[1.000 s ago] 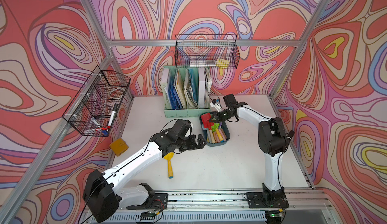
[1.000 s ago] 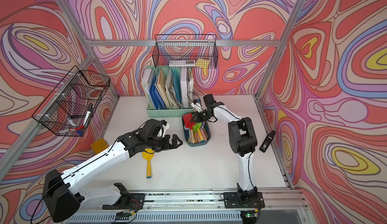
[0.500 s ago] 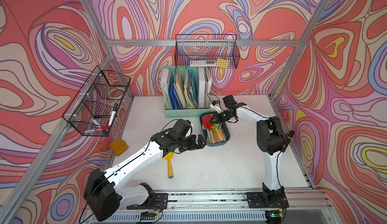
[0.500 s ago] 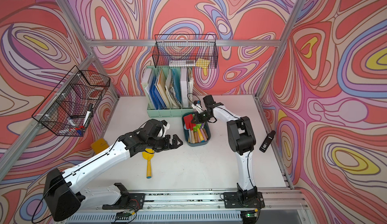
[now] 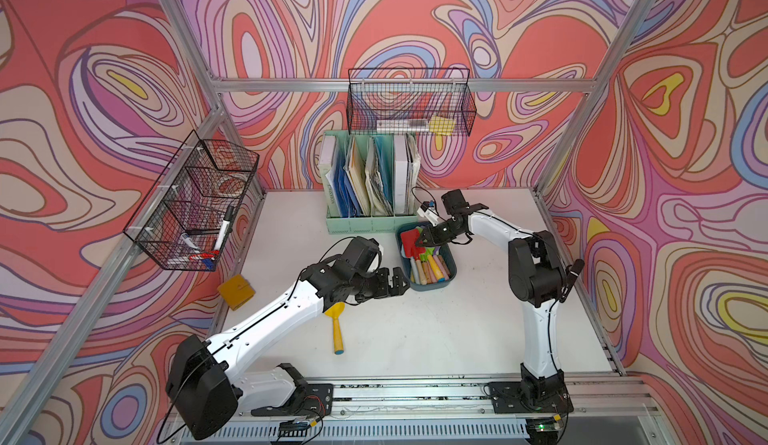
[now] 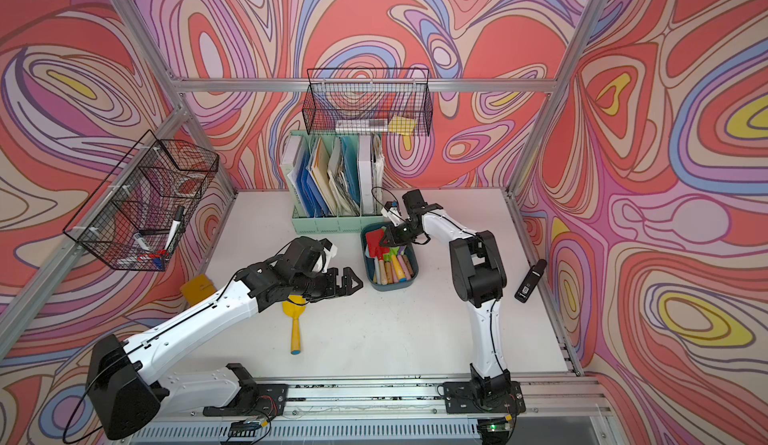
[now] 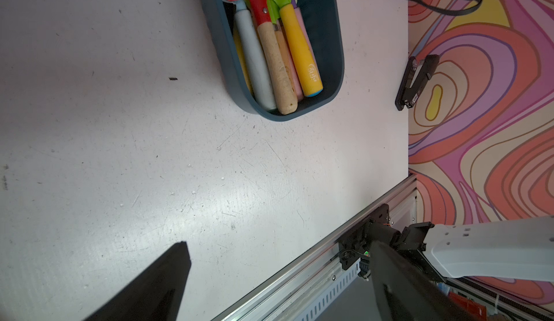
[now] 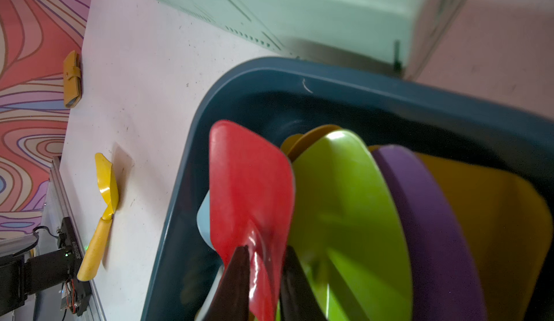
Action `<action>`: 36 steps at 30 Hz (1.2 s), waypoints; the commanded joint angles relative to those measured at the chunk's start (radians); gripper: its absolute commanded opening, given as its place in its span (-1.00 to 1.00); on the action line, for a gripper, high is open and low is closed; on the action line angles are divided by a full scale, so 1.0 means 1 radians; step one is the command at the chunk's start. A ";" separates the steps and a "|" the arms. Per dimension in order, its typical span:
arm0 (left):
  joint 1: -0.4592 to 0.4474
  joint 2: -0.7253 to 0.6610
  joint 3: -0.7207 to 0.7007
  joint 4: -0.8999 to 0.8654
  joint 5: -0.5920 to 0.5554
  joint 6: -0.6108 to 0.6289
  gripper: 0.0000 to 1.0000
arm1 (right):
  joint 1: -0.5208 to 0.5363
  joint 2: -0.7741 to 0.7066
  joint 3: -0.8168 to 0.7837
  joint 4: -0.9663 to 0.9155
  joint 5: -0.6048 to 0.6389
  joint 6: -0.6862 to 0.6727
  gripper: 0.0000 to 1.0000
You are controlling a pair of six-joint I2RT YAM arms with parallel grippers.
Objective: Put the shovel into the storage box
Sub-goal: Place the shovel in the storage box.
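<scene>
Right fingers (image 8: 236, 280): black pair straddling the neck of the red shovel (image 8: 248, 184); I cannot tell whether they pinch it.
Left fingers (image 7: 156, 286): spread wide, empty, just beside the box.
Red shovel: inside the storage box (image 8: 344, 88), on other coloured shovels.
Storage box: on the white surface (image 5: 415, 330), before a mint file holder (image 5: 365, 224).
Yellow shovel (image 5: 337, 330): flat on the surface, near the left arm.
Room: swirled pink-red walls, two wire baskets (image 5: 409, 106).
Change: the right arm has lowered slightly since a second ago.

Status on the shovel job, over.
Left gripper open, empty, above table. Right gripper straddling red shovel inside storage box, grip unclear. Yellow shovel on table, outside box. Nothing blocking.
</scene>
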State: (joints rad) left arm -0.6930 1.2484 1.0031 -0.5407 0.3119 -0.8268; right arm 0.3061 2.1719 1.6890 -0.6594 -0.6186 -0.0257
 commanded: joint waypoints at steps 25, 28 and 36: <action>0.004 0.006 0.084 -0.337 -0.150 -0.004 0.98 | -0.005 -0.145 0.010 -0.100 0.118 0.017 -0.37; 0.004 0.009 0.094 -0.400 -0.175 -0.014 0.98 | -0.006 -0.174 0.011 -0.117 0.153 0.029 -0.37; 0.005 0.010 0.038 -0.502 -0.217 -0.097 0.98 | -0.004 -0.305 -0.022 -0.142 0.226 0.069 -0.37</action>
State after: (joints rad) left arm -0.6930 1.2552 1.0668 -0.9501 0.1402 -0.8738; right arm 0.3061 1.9339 1.6836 -0.7815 -0.4297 0.0204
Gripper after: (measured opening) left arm 0.992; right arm 0.314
